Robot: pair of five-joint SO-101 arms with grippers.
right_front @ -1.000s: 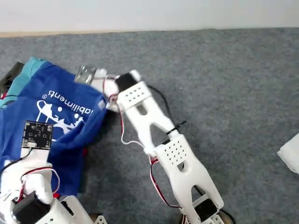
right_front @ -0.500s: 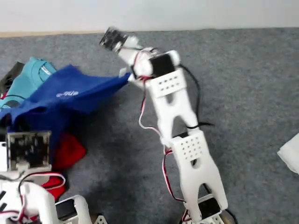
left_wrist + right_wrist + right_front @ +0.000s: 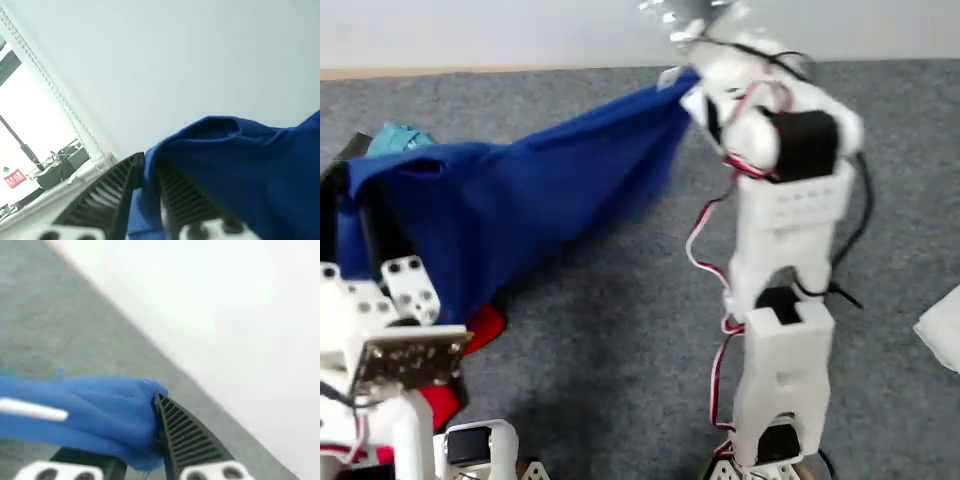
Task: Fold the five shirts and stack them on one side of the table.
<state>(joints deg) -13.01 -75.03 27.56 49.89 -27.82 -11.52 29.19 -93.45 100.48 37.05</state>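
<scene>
A blue shirt point(image 3: 530, 200) hangs stretched in the air between my two arms. My right gripper point(image 3: 685, 88) holds one corner of it high at the back of the table, shut on the cloth; the right wrist view has the blue shirt point(image 3: 95, 415) bunched against its ribbed finger point(image 3: 185, 440). My left gripper point(image 3: 360, 215) is shut on the other end at the left. In the left wrist view the blue shirt point(image 3: 240, 165) is pinched between the black ribbed fingers point(image 3: 117, 187). Under the blue shirt lie a teal shirt point(image 3: 395, 138) and a red shirt point(image 3: 470, 345).
The table is covered in grey carpet point(image 3: 600, 340), open in the middle and on the right. A white piece of cloth point(image 3: 942, 328) lies at the right edge. A pale wall point(image 3: 520, 30) runs along the far edge.
Both arms have risen, the right gripper going up and to the right. The blue shirt came off the pile and is pulled taut, uncovering the red shirt.
</scene>
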